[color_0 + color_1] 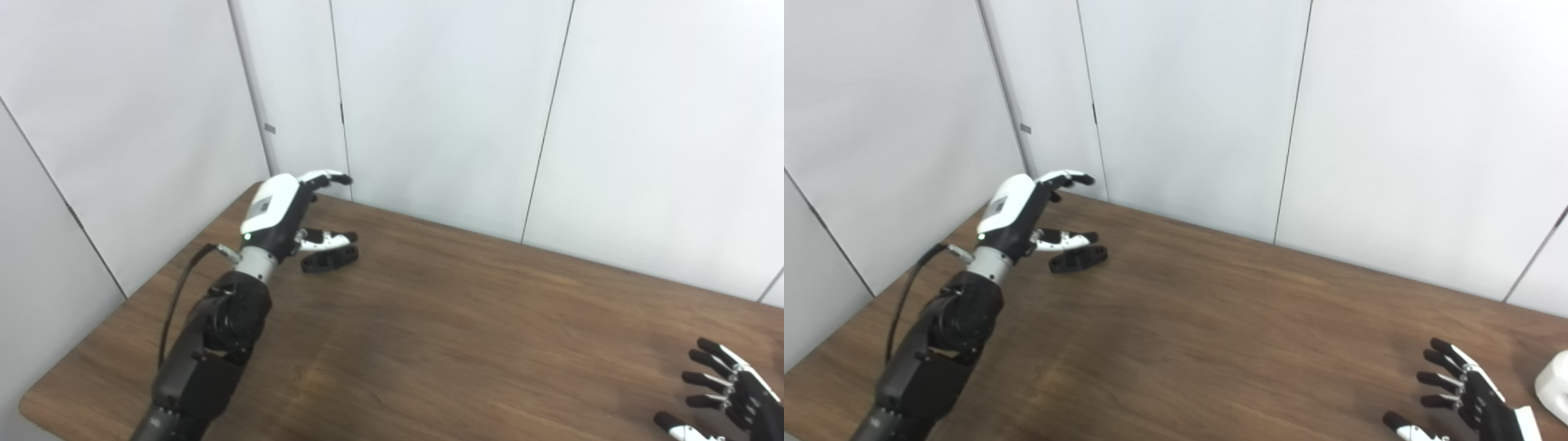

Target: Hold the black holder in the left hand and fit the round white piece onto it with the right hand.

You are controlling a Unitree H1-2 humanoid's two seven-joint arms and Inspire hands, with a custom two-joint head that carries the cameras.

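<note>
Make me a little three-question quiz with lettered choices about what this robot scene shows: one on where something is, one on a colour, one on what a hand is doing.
1. Where does the small black plastic holder lie?
A. on the brown wooden table near its far left corner
B. at the table's right edge
C. in the right hand

2. What colour is the rounded piece at the right edge of the right eye view?
A. black
B. white
C. red

3. What is the left hand doing?
A. gripping the holder
B. lying flat on the table
C. poised open over the holder

Answers:
1 A: it rests on the wood just beneath the left hand.
2 B: it is pale white beside the right hand.
3 C: its fingers are spread and hold nothing.
</note>
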